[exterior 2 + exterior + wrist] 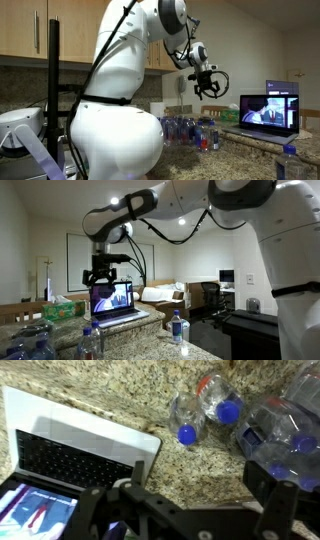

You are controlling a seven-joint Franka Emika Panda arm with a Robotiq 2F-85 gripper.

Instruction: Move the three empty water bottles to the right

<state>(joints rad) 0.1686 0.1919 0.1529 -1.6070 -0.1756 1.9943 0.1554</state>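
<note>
Claw (103, 278), jaws wide apart and empty, hangs above the laptop (115, 300) on the granite table (110, 390). Two blue-capped water bottles (190, 420) sit between the laptop and a plastic heap (290, 430); another bottle (180, 330) stands near the table's edge. Light, thin-walled and slick, they probably want a gentle mid-body grip.

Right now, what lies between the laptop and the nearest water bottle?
Only bare granite countertop, in the wrist view; the laptop and that bottle lie apart.
</note>
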